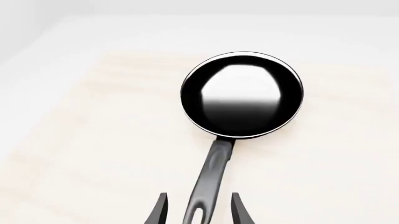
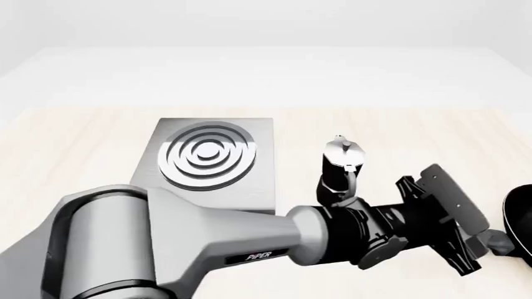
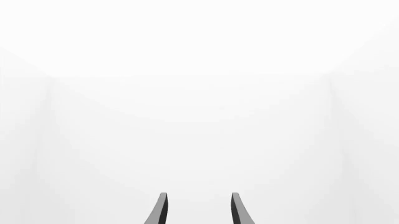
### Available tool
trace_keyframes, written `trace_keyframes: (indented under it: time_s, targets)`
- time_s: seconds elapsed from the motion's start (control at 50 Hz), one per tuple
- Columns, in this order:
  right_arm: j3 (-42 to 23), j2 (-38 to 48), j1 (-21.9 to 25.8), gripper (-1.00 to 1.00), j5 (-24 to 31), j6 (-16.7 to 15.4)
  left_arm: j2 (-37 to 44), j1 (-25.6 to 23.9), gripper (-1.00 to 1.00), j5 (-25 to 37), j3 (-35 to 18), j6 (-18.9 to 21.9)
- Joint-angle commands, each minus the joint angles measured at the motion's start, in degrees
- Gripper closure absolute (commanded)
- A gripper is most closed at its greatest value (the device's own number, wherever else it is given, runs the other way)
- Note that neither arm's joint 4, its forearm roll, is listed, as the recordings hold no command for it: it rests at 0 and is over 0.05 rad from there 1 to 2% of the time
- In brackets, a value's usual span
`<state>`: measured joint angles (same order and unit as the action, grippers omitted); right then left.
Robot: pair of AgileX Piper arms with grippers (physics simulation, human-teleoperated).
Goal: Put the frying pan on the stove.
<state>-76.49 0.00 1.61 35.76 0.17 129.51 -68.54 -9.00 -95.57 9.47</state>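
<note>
The frying pan [image 1: 242,95] is round and black with a dark glossy inside, and lies flat on the table. Its long dark grey handle [image 1: 212,175] points toward my left gripper [image 1: 198,212]. That gripper is open, with one finger on each side of the handle's holed end and a gap on both sides. In the front view the pan [image 2: 520,221] is cut off by the right edge, with my left gripper [image 2: 497,242] right beside it. The stove [image 2: 212,163], a grey slab with a silver ringed burner, sits at the left middle. My right gripper [image 3: 198,210] is open and empty, facing blank white.
A small black moka pot [image 2: 339,167] with a silver lid stands between the stove and the pan, just behind my left arm [image 2: 275,246], which stretches across the table's front. The right arm does not show in the front view.
</note>
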Motion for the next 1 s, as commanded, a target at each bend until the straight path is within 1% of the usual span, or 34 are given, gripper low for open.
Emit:
trace_keyframes:
  time_s: [0.02,0.28,0.32,0.66,1.0]
  targets:
    - [-0.1,0.0,0.2,-1.00,-0.1,-0.2,3.3,0.7,-1.00,1.5,-2.6,0.7]
    - [-0.2,0.0,0.5,-1.00,-0.1,-0.2,5.7,0.9,-1.00,3.1,-4.6,2.0]
    - [-0.2,0.0,0.6,-1.00,-0.1,-0.2,6.1,0.9,-1.00,3.2,-4.9,2.7]
    - [-0.4,0.0,1.1,-1.00,-0.2,-0.4,7.2,0.1,-1.00,3.8,-5.8,3.1]
    - [-0.5,0.0,1.3,-1.00,-0.2,-0.5,9.8,0.6,-1.00,5.6,-8.6,4.2]
